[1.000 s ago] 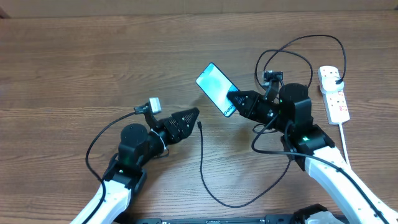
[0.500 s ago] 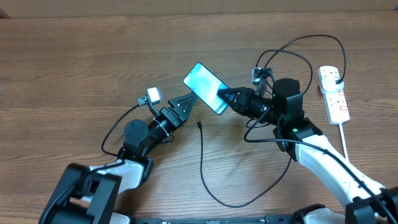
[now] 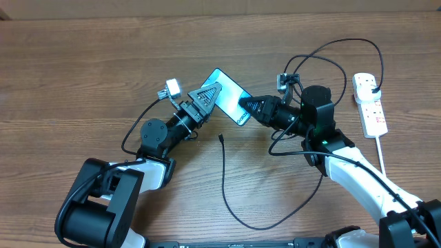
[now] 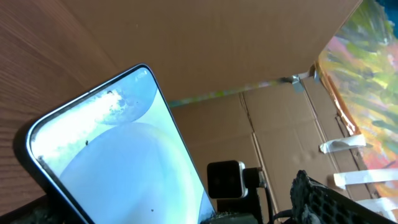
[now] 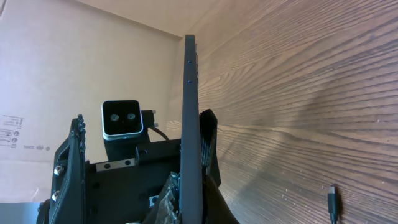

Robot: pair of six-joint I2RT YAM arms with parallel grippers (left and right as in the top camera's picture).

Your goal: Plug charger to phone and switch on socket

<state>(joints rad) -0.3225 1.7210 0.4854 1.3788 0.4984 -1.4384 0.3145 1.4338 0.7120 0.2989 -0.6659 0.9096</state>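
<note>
The phone (image 3: 231, 95), its screen glowing light blue, is held off the table by my right gripper (image 3: 247, 108), which is shut on its near end. In the right wrist view the phone (image 5: 191, 112) stands edge-on between my fingers. My left gripper (image 3: 211, 91) is open and straddles the phone's other end; one finger (image 5: 208, 140) lies close against the phone, the other (image 5: 73, 165) stands well apart. The screen (image 4: 118, 168) takes up the lower left of the left wrist view. The charger's connector tip (image 3: 220, 138) lies on the table below the phone, and also shows in the right wrist view (image 5: 333, 202). Its black cable (image 3: 255, 226) loops round to the socket (image 3: 371, 103).
The white power strip lies at the far right with its thick white cord (image 3: 381, 155) running toward the front edge. Black cable loops (image 3: 344, 43) lie behind my right arm. Cardboard panels (image 4: 249, 68) stand beyond the table.
My left gripper has swung up and to the right, and its open fingers now straddle the phone. My right gripper carried the phone to the left, then held still.
</note>
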